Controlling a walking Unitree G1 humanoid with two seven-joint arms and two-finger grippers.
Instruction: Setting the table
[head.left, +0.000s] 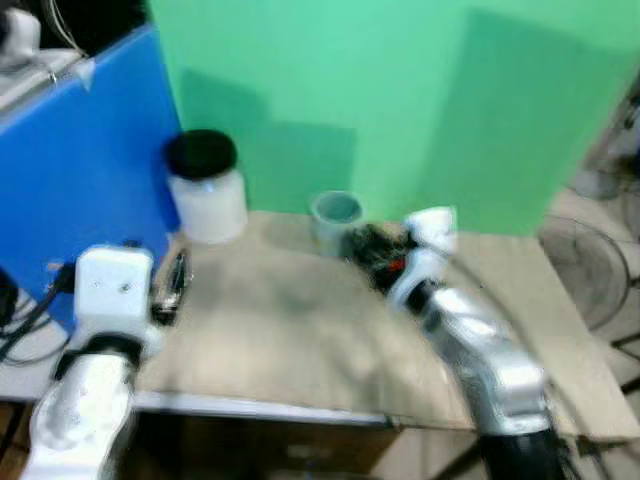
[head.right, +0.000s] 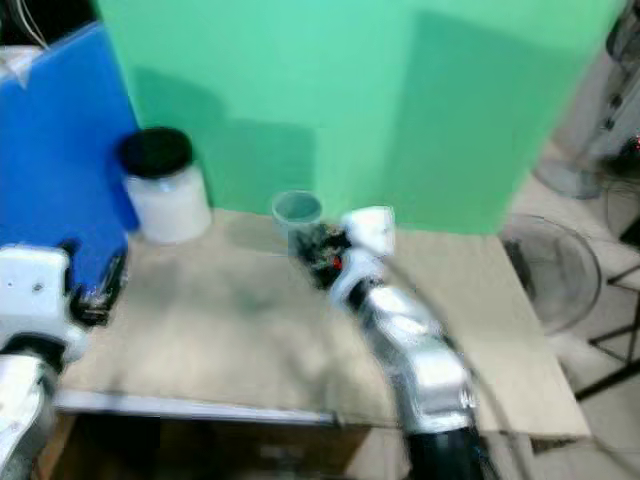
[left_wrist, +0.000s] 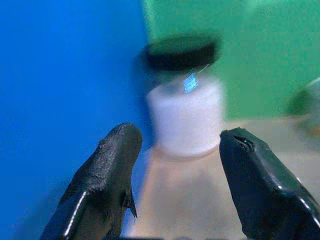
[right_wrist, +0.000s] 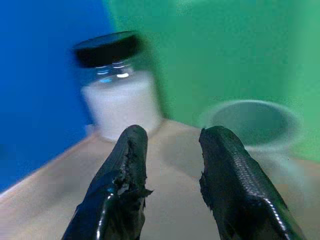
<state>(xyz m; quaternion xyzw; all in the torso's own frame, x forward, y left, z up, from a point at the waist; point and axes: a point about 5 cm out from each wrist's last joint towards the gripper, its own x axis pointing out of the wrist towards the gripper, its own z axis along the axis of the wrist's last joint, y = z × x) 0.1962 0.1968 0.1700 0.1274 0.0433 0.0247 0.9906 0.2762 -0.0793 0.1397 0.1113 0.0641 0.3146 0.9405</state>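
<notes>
Fingers of the right end effector stood apart and empty just short of the small grey-green plastic cup, not yet lined up to grasp it. The left end effector, equally open and empty, faced the black-lidded glass jar of white powder at the beige bench's back corner.

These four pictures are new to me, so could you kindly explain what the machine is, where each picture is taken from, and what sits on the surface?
It is a humanoid robot with two silver arms, each ending in two black jaws. The two wide pictures come from cameras in its head, looking down at a tan table backed by green and blue boards. The two close-ups come from cameras on its wrists. On the table stand a jar with a black lid and white contents, and a small grey cup. The right gripper is stretched out beside the cup; the left gripper points at the jar. Both sets of jaws are open and hold nothing.
</notes>
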